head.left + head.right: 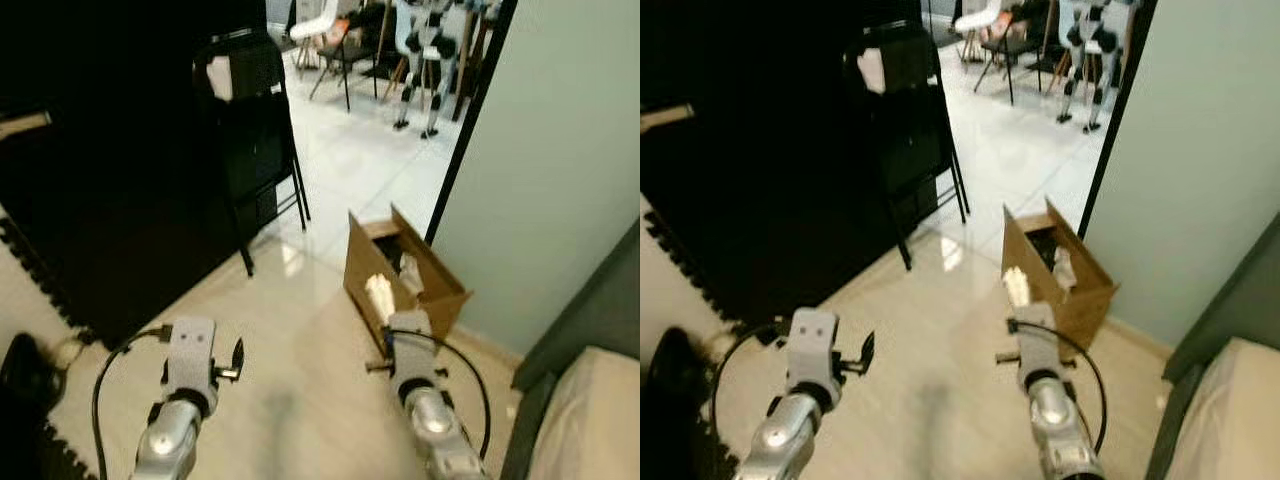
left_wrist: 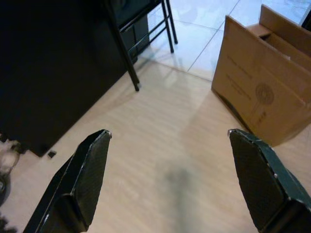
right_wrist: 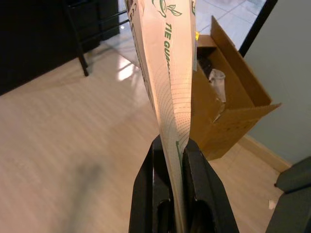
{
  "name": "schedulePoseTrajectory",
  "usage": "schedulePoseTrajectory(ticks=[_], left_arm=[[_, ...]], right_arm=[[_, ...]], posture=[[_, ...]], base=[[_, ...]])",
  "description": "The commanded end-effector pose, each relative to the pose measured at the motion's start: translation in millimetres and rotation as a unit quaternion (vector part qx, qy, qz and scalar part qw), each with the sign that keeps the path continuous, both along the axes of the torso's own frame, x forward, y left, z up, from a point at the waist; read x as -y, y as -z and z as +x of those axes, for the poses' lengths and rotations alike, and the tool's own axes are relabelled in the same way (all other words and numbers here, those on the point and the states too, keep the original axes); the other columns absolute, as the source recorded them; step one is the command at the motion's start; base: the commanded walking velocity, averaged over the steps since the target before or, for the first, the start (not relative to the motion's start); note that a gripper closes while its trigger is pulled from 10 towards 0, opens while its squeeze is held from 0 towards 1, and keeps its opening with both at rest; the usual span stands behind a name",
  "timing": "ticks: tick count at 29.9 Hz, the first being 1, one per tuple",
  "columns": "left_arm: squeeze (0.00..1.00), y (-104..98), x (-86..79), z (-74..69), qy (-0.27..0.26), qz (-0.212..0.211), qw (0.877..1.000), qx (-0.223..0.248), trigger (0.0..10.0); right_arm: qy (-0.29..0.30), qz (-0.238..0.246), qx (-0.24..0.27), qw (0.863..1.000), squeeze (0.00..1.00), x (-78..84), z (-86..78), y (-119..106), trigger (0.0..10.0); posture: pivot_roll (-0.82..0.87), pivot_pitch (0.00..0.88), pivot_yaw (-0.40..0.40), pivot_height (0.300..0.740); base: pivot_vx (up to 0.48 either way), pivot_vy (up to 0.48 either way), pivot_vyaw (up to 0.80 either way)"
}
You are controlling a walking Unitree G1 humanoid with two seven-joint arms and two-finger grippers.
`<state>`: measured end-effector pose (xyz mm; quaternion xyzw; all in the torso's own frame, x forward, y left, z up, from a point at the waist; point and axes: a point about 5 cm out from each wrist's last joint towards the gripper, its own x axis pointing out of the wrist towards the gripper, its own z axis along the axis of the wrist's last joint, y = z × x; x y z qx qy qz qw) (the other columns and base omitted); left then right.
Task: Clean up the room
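Meanwhile the right end effector (image 3: 177,145) pinches a pale packet (image 3: 167,63) beside the cardboard box (image 1: 400,275) (left end effector (image 2: 175,170) spread wide).

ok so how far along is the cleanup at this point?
Done: the cardboard box by the doorway already holds some trash.

In hand: the right pincer is shut on a flattened white packet with green print, held above the floor just short of the box.

Left: carrying the packet the rest of the way and releasing it into the box. The left pincer is open over bare floor.
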<state>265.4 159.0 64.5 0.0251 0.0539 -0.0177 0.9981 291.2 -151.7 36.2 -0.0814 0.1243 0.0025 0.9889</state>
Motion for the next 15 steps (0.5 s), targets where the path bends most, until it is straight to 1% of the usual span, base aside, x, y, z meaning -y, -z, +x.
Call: schedulePoseTrajectory(ticks=[1,2,3,13,15], left_arm=[[0.0,3.7,0.3,-2.8,0.003,0.003,1.0,-0.007,10.0],[0.0,3.7,0.3,-2.8,0.003,0.003,1.0,-0.007,10.0],[0.0,3.7,0.1,-2.7,0.004,0.003,1.0,-0.007,10.0],[0.0,2.8,0.9,-2.2,0.01,0.005,1.0,-0.005,10.0],[0.0,2.8,1.2,-2.2,0.011,0.006,1.0,-0.005,10.0]], right_arm=[[0.012,0.008,-0.011,1.0,0.0,4.6,-2.2,4.3,10.0],[0.012,0.008,-0.011,1.0,0.0,4.6,-2.2,4.3,10.0],[0.012,0.01,-0.011,1.0,0.0,4.8,-2.1,4.1,10.0],[0.016,0.009,-0.014,1.0,0.0,5.3,-4.0,5.5,10.0],[0.018,0.013,-0.012,1.0,0.0,5.7,-4.1,5.4,10.0]], posture=[[-0.03,0.077,0.02,0.74],[-0.03,0.077,0.02,0.74],[-0.03,0.077,0.02,0.74],[-0.04,0.07,0.027,0.74],[-0.04,0.07,0.027,0.74]], base=[[0.382,0.0,0.0],[0.382,0.0,0.0],[0.386,0.0,-0.66],[0.381,0.0,-0.79],[0.382,0.0,0.0]])
